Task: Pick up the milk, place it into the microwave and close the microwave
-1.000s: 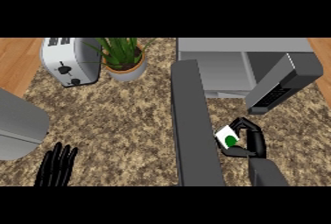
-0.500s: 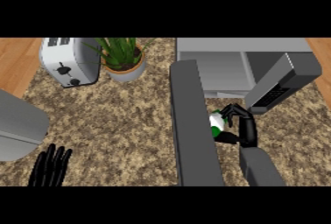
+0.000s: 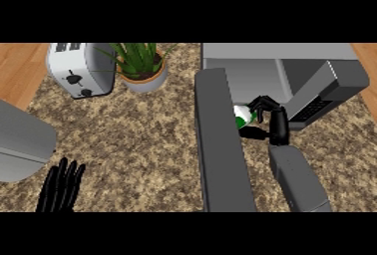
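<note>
Right hand curled round my milk, held at the open microwave mouth beside its door | left hand open, resting low-left over the tabletop

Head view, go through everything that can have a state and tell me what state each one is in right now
Microwave: open, cavity showing.
Microwave door: swung out toward the robot.
Milk: held at the cavity's mouth, not yet set down inside.
Right hand: curled round the milk.
Left hand: open, resting at the lower left, fingers up.
Toaster: upright; nothing visible in its slots.
Potted plant: upright.
</note>
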